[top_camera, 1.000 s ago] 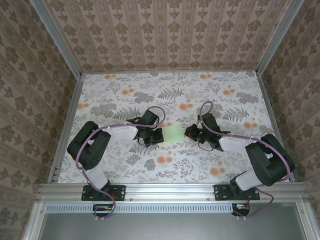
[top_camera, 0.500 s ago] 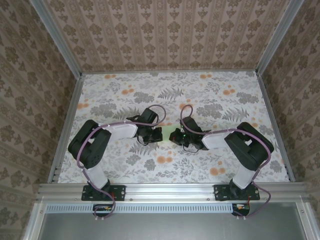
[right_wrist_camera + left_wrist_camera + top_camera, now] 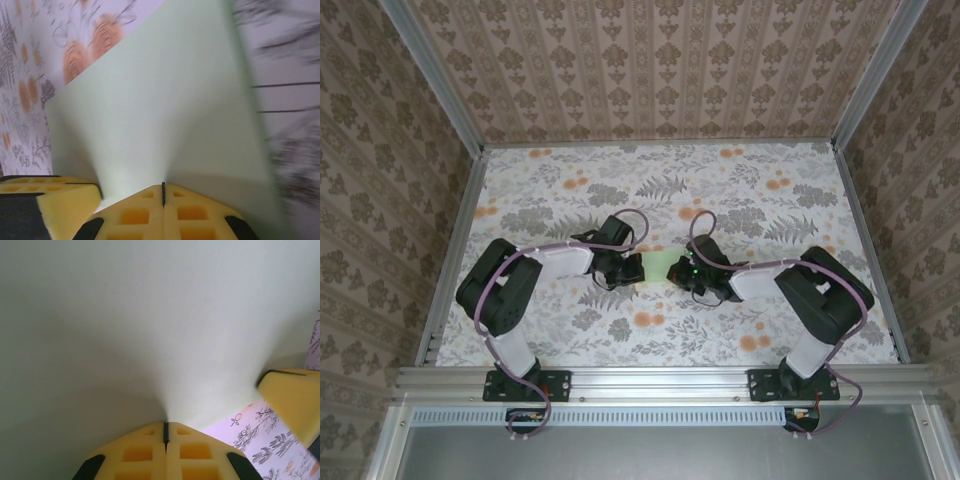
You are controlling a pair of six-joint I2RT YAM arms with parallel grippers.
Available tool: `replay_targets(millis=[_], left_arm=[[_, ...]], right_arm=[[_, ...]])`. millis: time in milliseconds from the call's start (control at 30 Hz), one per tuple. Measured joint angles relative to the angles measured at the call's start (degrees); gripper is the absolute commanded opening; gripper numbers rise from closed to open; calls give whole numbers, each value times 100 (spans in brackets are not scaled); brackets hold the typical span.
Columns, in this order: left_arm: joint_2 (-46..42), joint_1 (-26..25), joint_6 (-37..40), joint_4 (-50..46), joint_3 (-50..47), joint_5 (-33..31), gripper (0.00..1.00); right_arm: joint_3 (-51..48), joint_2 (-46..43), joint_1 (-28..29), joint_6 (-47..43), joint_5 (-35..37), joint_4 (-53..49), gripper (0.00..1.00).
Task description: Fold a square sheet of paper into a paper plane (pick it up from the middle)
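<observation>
The square sheet of paper (image 3: 657, 264), pale green, shows as a narrow patch between my two grippers at the middle of the table. My left gripper (image 3: 640, 268) is shut on its left edge and my right gripper (image 3: 672, 271) on its right edge, the two close together. In the left wrist view the sheet of paper (image 3: 150, 325) rises from the closed left gripper (image 3: 165, 427), with a yellow finger (image 3: 295, 400) of the other gripper at the right. In the right wrist view the sheet of paper (image 3: 160, 110) fans out from the closed right gripper (image 3: 163, 190).
The flowered tablecloth (image 3: 660, 190) stretches behind the grippers to the patterned back wall. Metal rails (image 3: 455, 250) run along the left, right and near edges. The left gripper's yellow finger (image 3: 60, 200) sits at the lower left of the right wrist view.
The right gripper has swung left toward the left gripper, carrying its edge of the sheet. The flat green square seen earlier has shrunk to a narrow patch. The left arm has barely moved.
</observation>
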Motion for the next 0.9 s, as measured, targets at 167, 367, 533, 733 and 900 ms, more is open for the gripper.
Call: replay_targets(millis=[167,367,533,733,900], left_arm=[[0,26,-48,66,-33,74,0],[0,31,-48,129,-63,125,0],[-2,31,-48,131,-63,127,0],[-2,24,-48,173,-63,129,0],[0,13,-48,186,-63,122,0]], right_arm=[[-369,-481,-442,-94,149,-238,0],[-289,-1049,-461,-673,179,-739,0],[177,-1051,-190,-739,136,-758,0],[393,-214,76,-446,22,-520,0],[393,57,81,-229,24,-525,0]])
